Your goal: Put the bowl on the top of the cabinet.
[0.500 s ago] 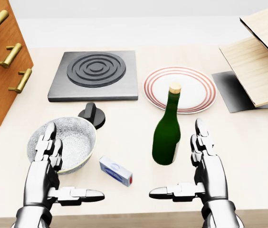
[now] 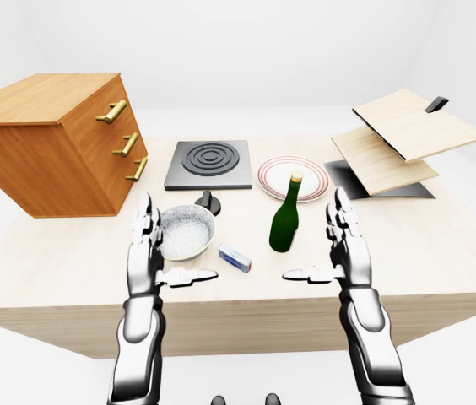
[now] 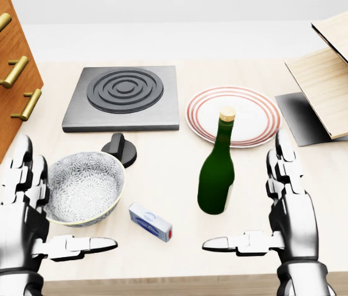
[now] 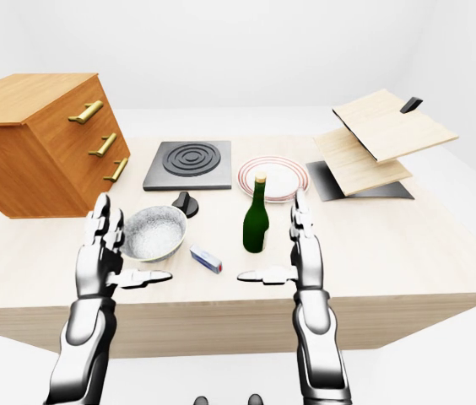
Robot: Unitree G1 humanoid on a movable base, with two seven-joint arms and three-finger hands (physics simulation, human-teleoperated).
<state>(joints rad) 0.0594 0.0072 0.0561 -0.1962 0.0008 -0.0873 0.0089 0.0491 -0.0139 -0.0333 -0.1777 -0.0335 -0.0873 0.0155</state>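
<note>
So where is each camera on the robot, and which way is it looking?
Head view: sits on the head, tilted down at the pale wooden table; shows the grey patterned bowl, green glass bottle, open left hand and right hand.
Left-eye view: looks further out, showing the orange wooden cabinet and both forearms.
Right-eye view: nearly the same picture, slightly shifted.
All share the bowl, bottle and hands.
</note>
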